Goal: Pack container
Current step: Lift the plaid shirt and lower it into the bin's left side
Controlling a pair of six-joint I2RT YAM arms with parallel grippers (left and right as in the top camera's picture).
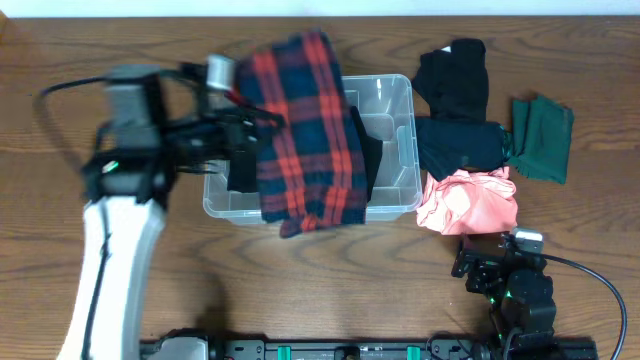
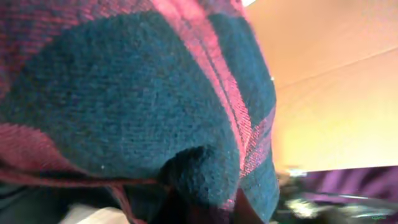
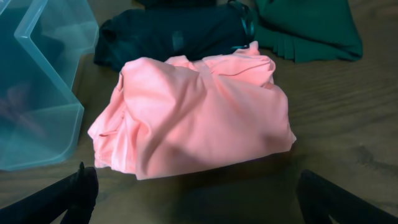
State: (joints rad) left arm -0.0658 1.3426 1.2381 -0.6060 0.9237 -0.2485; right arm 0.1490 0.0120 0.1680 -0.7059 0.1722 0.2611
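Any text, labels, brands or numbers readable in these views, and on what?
None can be read.
The container shows no legible label; the plaid cloth covers much of it.
The pink garment shows no print.
Green marks on the rail at the overhead view's bottom edge are too small to read.
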